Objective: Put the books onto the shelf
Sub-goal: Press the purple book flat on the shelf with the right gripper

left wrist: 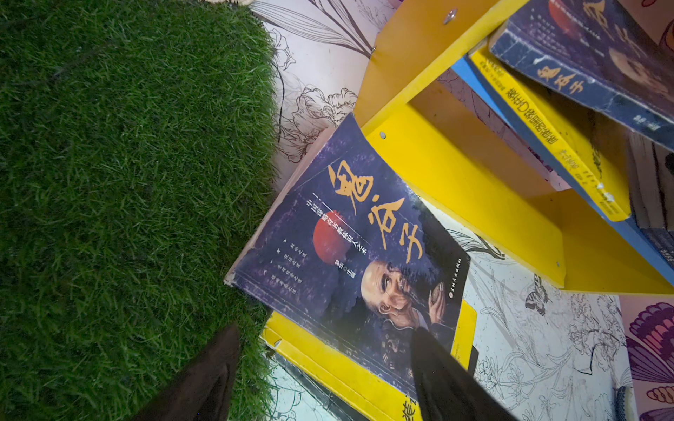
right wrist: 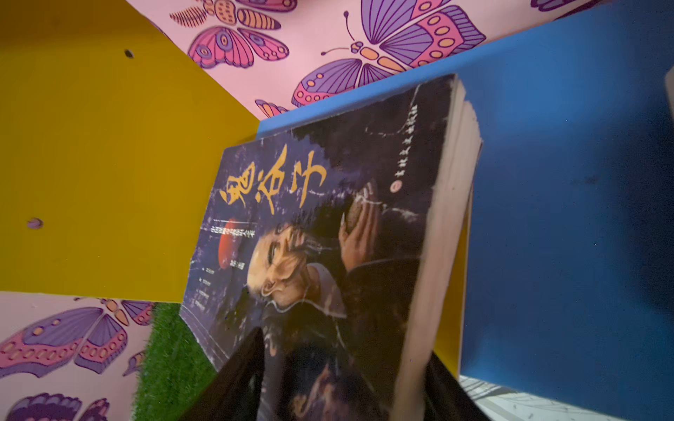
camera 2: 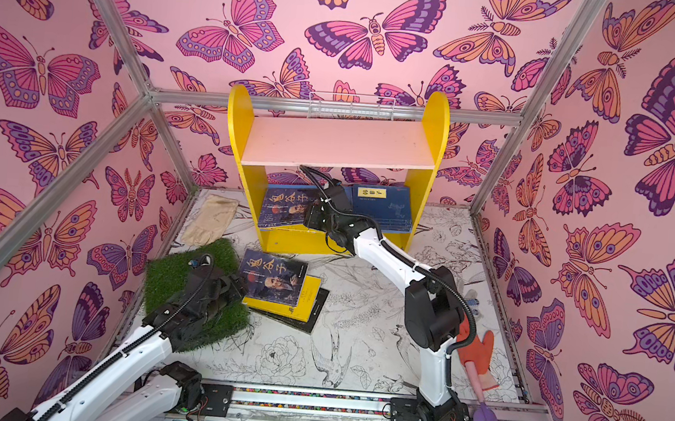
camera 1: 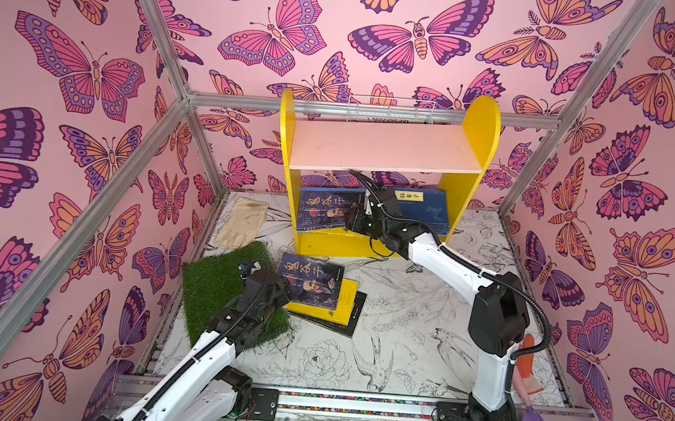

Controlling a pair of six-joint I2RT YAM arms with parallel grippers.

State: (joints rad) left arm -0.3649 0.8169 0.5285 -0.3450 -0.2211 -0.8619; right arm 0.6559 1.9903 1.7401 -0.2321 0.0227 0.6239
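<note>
**Right gripper at a book on the shelf**

Right gripper point(camera 1: 354, 219) reaches into the shelf point(camera 1: 477, 119), under its pink top board. Its two fingers sit on both sides of a dark blue face book point(camera 1: 327, 210). I cannot tell if they squeeze it or just stand around it. That book lies tilted on the left half of the shelf's blue bottom board point(right wrist: 565, 182), on top of a yellow shelf book point(left wrist: 547, 145). A navy book point(camera 1: 423, 210) with a yellow label lies on the right half of the same board.

In front of the shelf, three more books lie in a pile on the table point(camera 1: 398, 350). On top is a second face book point(camera 1: 313, 280), then a yellow book point(camera 1: 346, 300), then a black book point(camera 1: 353, 317).

Left gripper point(left wrist: 324, 331) hangs with its fingers spread wide at the pile's left edge. One finger is over the green grass mat point(camera 1: 220, 289), and it holds nothing. A beige glove point(camera 1: 243, 222) lies left of the shelf.
</note>
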